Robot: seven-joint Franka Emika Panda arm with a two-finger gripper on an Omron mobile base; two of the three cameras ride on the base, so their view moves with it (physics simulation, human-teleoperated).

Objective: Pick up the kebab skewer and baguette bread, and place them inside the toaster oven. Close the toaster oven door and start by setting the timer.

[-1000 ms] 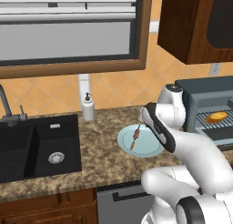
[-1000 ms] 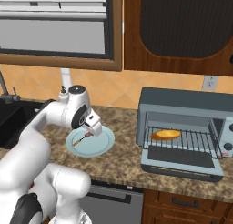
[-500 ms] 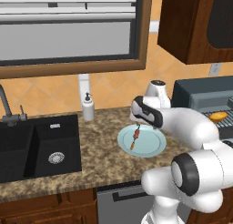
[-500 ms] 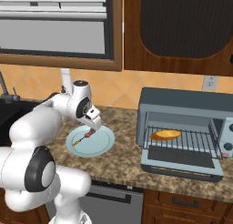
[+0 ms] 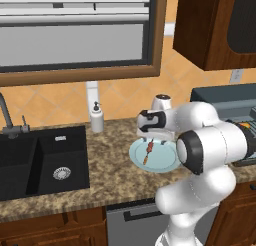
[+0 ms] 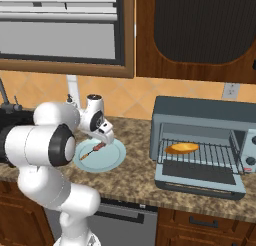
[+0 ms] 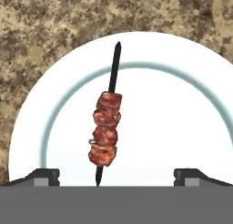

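On the granite counter (image 6: 135, 177) the baguette bread (image 6: 182, 148) already lay in the toaster oven (image 6: 202, 140); the gripper (image 7: 115, 175) hung wide open over the plated kebab skewer (image 7: 106, 132), needing only descent and a squeeze

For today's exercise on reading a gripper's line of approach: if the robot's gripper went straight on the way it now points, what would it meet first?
Most likely the kebab skewer, lying on the white plate between the open gripper fingertips. It sits left of centre, so the plate could be met instead.
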